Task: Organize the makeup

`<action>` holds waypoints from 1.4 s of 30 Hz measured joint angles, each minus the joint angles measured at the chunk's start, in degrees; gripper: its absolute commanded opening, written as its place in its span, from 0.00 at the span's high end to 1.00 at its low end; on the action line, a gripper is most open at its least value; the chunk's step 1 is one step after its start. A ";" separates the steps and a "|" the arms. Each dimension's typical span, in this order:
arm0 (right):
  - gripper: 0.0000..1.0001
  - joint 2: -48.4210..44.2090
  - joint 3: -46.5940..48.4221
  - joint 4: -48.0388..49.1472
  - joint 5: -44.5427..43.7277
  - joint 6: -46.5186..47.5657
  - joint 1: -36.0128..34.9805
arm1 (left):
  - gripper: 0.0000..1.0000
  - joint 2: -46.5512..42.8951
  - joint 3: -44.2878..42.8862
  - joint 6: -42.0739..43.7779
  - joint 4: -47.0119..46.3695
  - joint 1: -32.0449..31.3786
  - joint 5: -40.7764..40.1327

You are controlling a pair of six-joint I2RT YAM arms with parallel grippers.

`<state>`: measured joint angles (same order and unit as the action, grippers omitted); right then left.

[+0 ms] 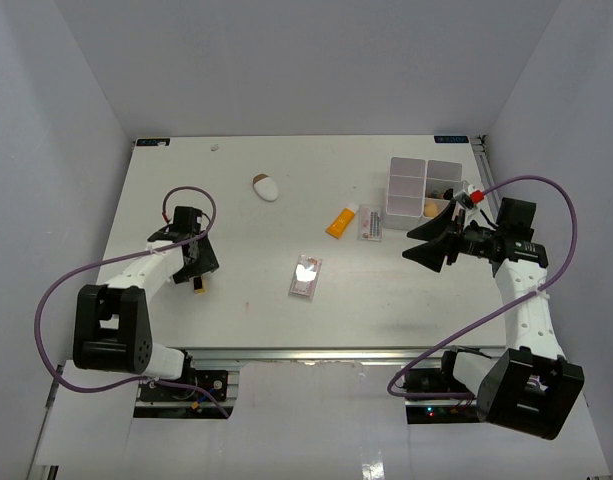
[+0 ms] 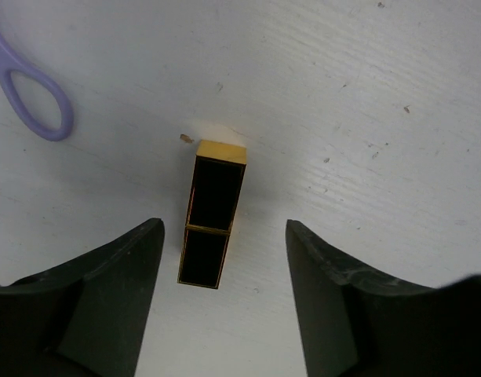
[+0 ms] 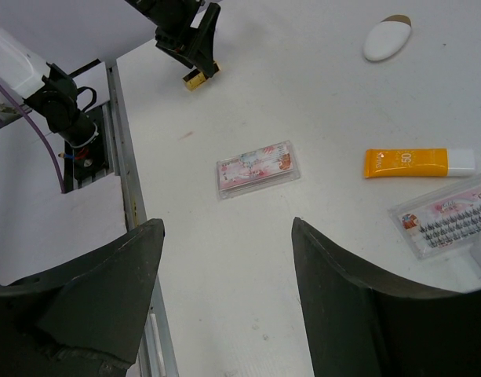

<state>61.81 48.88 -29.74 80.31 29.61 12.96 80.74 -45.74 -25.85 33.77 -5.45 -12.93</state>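
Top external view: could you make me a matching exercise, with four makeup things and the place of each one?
Things:
1. orange tube
2. white-and-brown oval piece
3. black-and-gold case
4. pink palette

Places:
A. inside the open left claw
B. alone, toward the far edge
C. middle of the table
D. beside the lash palette, near the white box

Pairs: 1-D, 2-B, 3-A, 4-C

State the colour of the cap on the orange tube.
White; the cap shows best in the right wrist view.
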 measured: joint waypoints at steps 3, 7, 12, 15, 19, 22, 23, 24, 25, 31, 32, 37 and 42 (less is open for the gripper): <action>0.27 0.08 0.00 0.00 -0.02 -0.01 0.24 | 0.44 1.13 0.00 0.36 -0.68 0.25 0.26; 0.27 0.22 0.00 0.02 -0.07 -0.02 0.59 | 0.55 2.05 0.02 0.93 -1.33 0.88 1.05; 0.27 0.97 -0.02 0.01 -0.17 -0.03 0.90 | 0.69 2.15 0.04 1.51 -2.13 1.41 2.52; 0.27 0.99 -0.02 0.02 -0.35 -0.03 0.97 | 0.77 2.22 0.04 1.87 -2.80 1.62 3.62; 0.26 1.06 -0.21 0.09 -0.46 -0.03 0.97 | 0.92 2.33 0.04 2.30 -4.09 1.78 6.64; 0.25 1.09 -1.37 0.23 -0.35 -0.03 0.97 | 0.97 2.39 0.04 2.28 -5.28 1.93 10.93; 0.25 1.14 -1.83 0.22 -0.22 -0.04 0.97 | 0.98 2.30 0.09 2.19 -6.01 1.95 13.25; 0.24 1.20 -2.25 0.20 -0.02 -0.05 0.97 | 0.99 2.08 0.17 2.05 -6.83 1.94 15.68; 0.24 1.25 -2.53 0.20 0.24 -0.04 0.97 | 0.99 1.48 0.28 1.87 -7.64 1.93 18.08; 0.21 2.02 -2.95 0.34 2.09 -0.06 -1.26 | 1.00 -6.18 3.68 -3.77 -19.84 0.24 36.17; 0.21 2.36 -2.95 0.41 2.20 -0.09 -2.66 | 1.00 -7.62 4.52 -5.48 -23.58 -1.18 38.82; 0.18 6.14 -2.37 0.81 1.82 -0.80 -13.01 | 1.00 -9.62 5.99 -14.76 -44.10 -13.37 46.26; 0.17 11.64 0.90 0.72 1.29 -1.10 -18.72 | 1.00 -5.84 5.91 -21.89 -62.45 -22.53 48.56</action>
<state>73.45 49.79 -29.02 81.61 28.52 -5.76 74.90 -39.83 -47.73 -28.67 -27.99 35.63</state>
